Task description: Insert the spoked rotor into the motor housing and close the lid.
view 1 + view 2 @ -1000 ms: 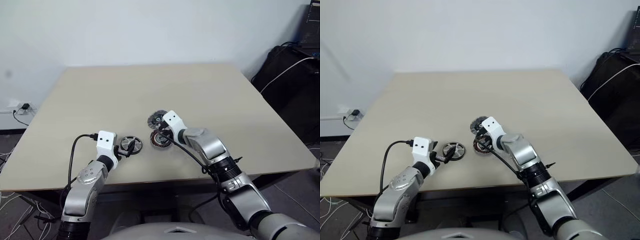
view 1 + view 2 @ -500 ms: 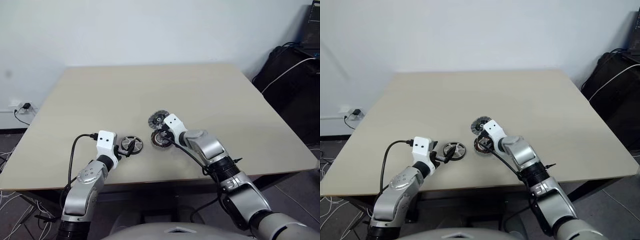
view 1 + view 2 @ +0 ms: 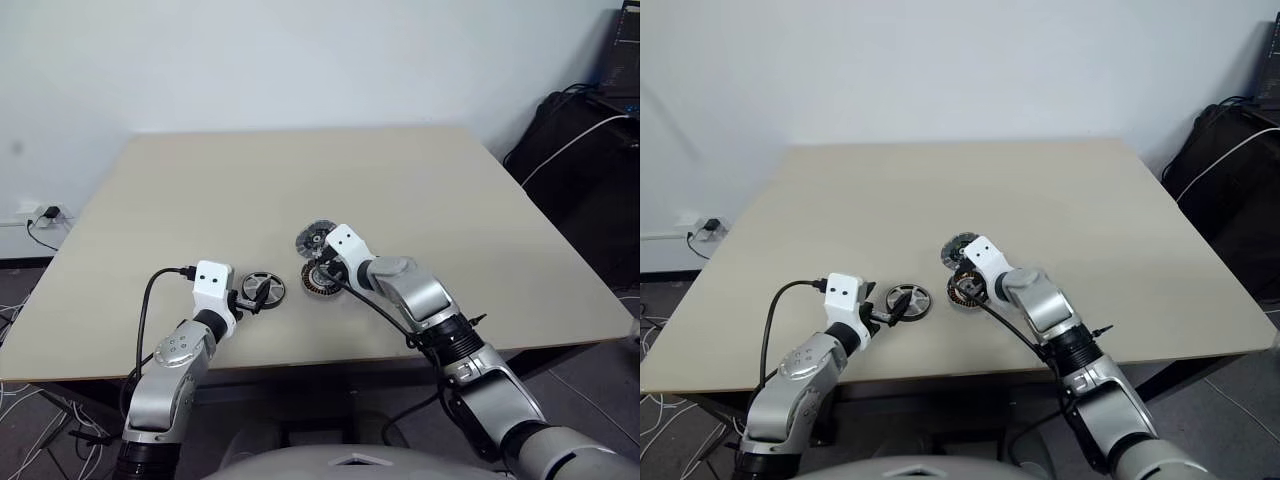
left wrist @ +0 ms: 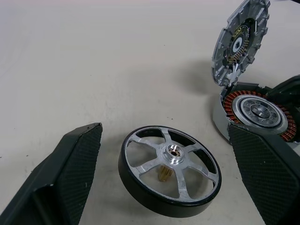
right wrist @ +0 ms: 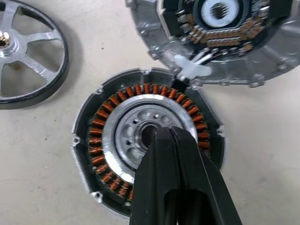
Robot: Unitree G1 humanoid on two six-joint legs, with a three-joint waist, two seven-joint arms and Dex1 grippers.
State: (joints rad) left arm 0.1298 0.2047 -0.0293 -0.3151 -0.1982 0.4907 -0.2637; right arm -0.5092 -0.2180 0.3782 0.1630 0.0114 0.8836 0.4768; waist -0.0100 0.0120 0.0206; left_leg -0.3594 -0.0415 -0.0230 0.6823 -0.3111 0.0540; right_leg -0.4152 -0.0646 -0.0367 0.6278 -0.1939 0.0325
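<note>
Left jaws wide, spoked rotor flat, hub up

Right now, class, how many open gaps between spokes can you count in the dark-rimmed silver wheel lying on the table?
6, ringed evenly round the silver hub of the dark-rimmed spoked wheel, which lies flat on the beige table.

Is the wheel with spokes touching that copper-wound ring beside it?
Apart. The right wrist view shows bare table between the spoked rotor and the motor housing.
</note>
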